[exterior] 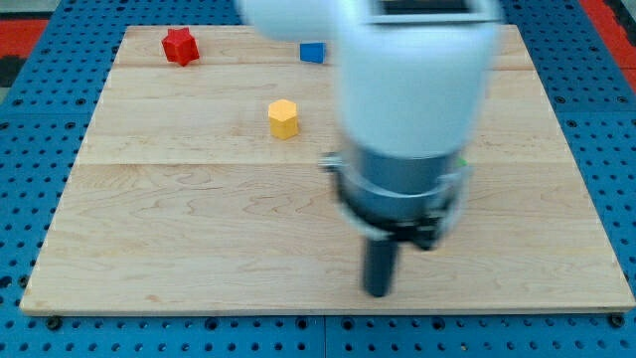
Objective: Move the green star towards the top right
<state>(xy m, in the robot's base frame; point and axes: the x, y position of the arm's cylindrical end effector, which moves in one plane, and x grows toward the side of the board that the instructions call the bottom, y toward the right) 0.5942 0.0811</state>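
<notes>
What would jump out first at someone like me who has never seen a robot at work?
The big white and grey arm fills the view's middle and right, ending in a dark rod whose tip touches the wooden board near its bottom edge. Far from it, toward the view's top left, sit a red star, a blue cube and a yellow hexagonal block. Only a green sliver peeks out at the arm's right edge.

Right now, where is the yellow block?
The yellow block sits upper-middle on the board, below-left of the blue block, well up-left of my tip.
</notes>
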